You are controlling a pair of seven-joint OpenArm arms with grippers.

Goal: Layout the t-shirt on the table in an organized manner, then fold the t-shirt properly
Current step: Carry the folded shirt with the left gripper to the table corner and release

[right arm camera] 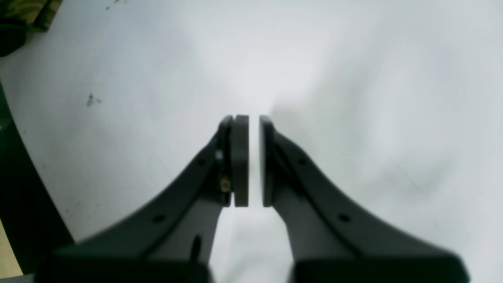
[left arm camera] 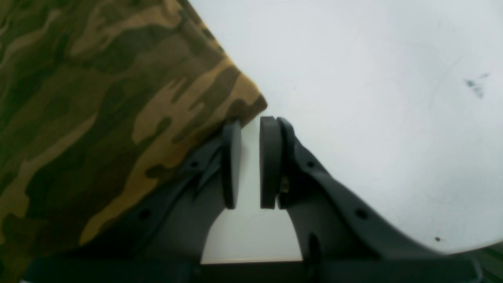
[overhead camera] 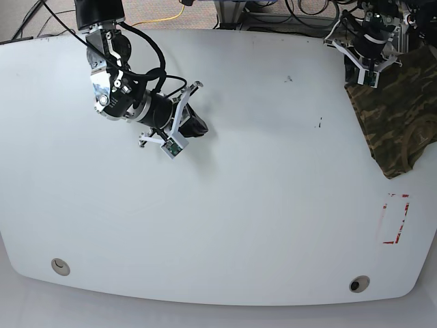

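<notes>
The camouflage t-shirt (overhead camera: 396, 116) lies bunched at the table's (overhead camera: 273, 171) far right edge, partly hanging over it. In the left wrist view the t-shirt (left arm camera: 98, 118) fills the left half, and one corner ends just above my left gripper (left arm camera: 251, 120). That gripper is open by a narrow gap with only white table showing between the pads. My right gripper (right arm camera: 254, 116) hovers over bare table at the left-centre (overhead camera: 198, 126). Its pads are almost together and hold nothing. A scrap of the t-shirt (right arm camera: 23, 10) shows in the top-left corner of the right wrist view.
A red tape rectangle (overhead camera: 395, 219) marks the table near the right edge, below the shirt. Two round grommet holes (overhead camera: 60, 266) (overhead camera: 358, 283) sit along the front edge. Small dark specks (overhead camera: 319, 124) dot the surface. Cables lie beyond the back edge.
</notes>
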